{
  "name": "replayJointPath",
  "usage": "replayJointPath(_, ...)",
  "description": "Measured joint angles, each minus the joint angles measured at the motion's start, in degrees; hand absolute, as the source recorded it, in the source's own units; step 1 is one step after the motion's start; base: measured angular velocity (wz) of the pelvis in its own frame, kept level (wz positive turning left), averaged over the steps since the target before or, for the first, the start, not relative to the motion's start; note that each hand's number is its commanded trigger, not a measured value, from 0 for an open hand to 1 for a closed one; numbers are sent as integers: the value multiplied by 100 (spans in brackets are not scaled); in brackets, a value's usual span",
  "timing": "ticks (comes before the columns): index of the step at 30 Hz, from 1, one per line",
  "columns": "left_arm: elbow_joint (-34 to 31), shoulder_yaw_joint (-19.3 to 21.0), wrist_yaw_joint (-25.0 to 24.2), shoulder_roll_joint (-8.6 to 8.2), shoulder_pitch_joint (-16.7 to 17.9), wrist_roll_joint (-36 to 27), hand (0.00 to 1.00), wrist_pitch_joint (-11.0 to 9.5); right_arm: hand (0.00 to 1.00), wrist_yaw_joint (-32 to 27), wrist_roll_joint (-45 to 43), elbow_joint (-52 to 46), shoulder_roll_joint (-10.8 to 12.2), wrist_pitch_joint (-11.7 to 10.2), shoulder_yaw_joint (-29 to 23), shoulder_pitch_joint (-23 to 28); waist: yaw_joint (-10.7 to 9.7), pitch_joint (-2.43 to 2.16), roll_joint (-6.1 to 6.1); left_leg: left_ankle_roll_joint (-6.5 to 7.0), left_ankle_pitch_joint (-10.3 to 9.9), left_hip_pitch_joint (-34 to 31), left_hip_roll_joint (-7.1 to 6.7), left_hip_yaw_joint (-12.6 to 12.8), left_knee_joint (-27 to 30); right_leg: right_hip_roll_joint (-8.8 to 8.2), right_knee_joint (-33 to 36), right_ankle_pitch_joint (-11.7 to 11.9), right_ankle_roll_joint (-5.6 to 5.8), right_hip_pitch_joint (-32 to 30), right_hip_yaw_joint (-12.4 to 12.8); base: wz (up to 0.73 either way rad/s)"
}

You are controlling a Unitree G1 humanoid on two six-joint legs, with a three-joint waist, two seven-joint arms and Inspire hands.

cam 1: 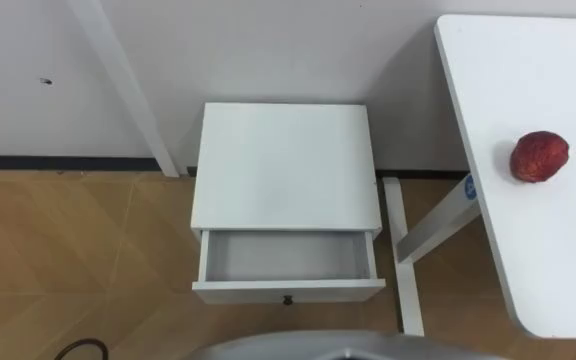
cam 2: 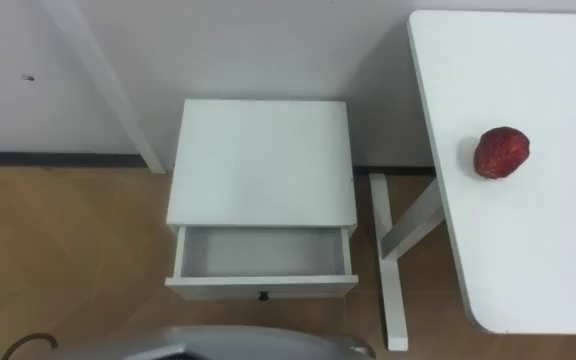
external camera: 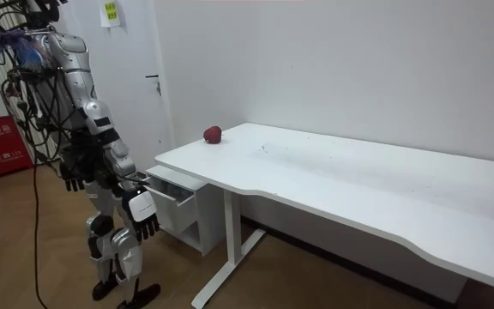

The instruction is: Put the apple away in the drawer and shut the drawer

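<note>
A red round apple (cam 1: 539, 157) lies on the white flat-topped counter (cam 1: 558, 260), near the counter's edge on the side toward the cabinet and well apart from the drawer. To the left of the counter, a white square-topped bedside cabinet (cam 1: 286, 165) stands against the pale wall on the brown wood-patterned floor (cam 1: 68, 260). Its single white drawer (cam 1: 288, 291) is pulled out toward the robot, with a bare grey-white inside and a small dark round knob (cam 1: 288, 300) at the middle of its front panel. The counter's white metal leg (cam 1: 405, 260) stands just beside the cabinet's right side.

In the room view the robot stands upright on the floor at the view's left, facing the cabinet, with the counter stretching away to the view's right. Both arms hang at its sides. The right robot hand (external camera: 144, 216), nearer the camera, hangs low in front of the cabinet with its dark fingers loosely spread and pointing down, holding nothing. The left robot hand (external camera: 74, 178) hangs at the robot's far side, its fingers likewise relaxed and with nothing in them
</note>
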Motion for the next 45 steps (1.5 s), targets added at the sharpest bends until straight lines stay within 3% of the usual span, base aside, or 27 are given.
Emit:
replayJointPath(9,-14,-4,137,-26,22,-2,0,-5,0,-453,610,8,19,-63,-4,-14,-4,-10,16,-1,0,2,3,12,-4,5,-4,0,0,27,7,0)
replayJointPath(13,10,11,227,-28,59,-7,0,-10,0,-717,2211,56,76,-70,-460,-5,-33,25,0,-2,-1,102,8,30,-40,9,-17,0,0,97,3,0)
replayJointPath(16,-1,372,246,-23,83,-8,0,-60,0,-785,3874,37,117,-130,-1140,98,-75,31,3,-3,-2,142,10,43,-60,13,-29,0,0,137,25,0)
replayJointPath(20,0,708,263,16,255,-84,0,-150,0,-974,6112,-61,130,-272,-2188,183,-342,23,23,-7,-4,188,16,64,-90,18,-27,-1,1,128,33,-4)
replayJointPath(23,-20,908,310,33,323,-186,0,-242,0,-1234,7567,-206,123,-417,-2879,189,-393,-4,-14,-8,-4,185,32,182,-90,24,10,-1,1,80,79,-18)
replayJointPath(27,-22,973,335,79,323,-205,0,-324,0,-1534,8370,-741,124,-567,-3369,158,-519,-30,-45,-7,-5,161,33,229,-80,19,85,-1,2,-5,98,-9)
replayJointPath(28,-44,973,335,115,310,-212,0,-342,0,-1645,8615,-1005,124,-674,-3384,147,-525,-56,-75,-6,-6,112,35,257,-61,13,101,-2,2,-60,78,-15)
replayJointPath(29,-120,1024,336,139,313,-216,0,-370,0,-1797,8885,-1307,123,-744,-3466,125,-518,-49,-95,-5,-5,74,35,280,-52,10,104,-2,2,-75,74,-12)
replayJointPath(31,-153,1088,362,186,331,-213,0,-407,0,-2115,9079,-1792,119,-822,-3728,98,-545,-63,-156,-4,-4,75,34,281,-42,10,107,-2,2,-67,70,-3)
replayJointPath(35,-401,1089,369,280,454,-216,0,-398,0,-2952,9103,-3033,78,-1111,-3883,-8,-682,-47,-259,-4,-4,34,46,285,-29,14,104,-1,1,-90,46,3)
replayJointPath(36,-476,1089,369,279,494,-204,0,-400,0,-3127,9045,-3280,74,-1134,-3920,-17,-696,-64,-304,-4,-4,33,47,297,-32,16,109,0,0,-95,54,-5)
replayJointPath(38,-706,1120,377,275,591,-93,0,-410,0,-3693,8803,-4260,-59,-1258,-4060,-80,-715,-39,-260,-4,-4,-28,47,324,-37,16,109,3,1,-168,74,-6)
replayJointPath(41,-789,1101,455,277,631,-7,0,-436,0,-4276,8116,-5307,-355,-1509,-4052,-180,-783,-42,-249,-4,-4,-36,46,301,-60,17,100,5,3,-167,35,4)
replayJointPath(43,-794,1084,458,254,628,-4,0,-470,0,-4570,7532,-5889,-440,-1648,-4028,-292,-773,-17,-191,-5,-4,-59,54,311,-62,32,98,4,2,-198,57,-3)
replayJointPath(45,-794,1067,458,221,561,-1,0,-528,0,-4794,6839,-6334,-493,-1767,-3976,-334,-749,-30,-155,-8,-1,-136,57,318,-59,35,97,5,1,-281,61,-2)
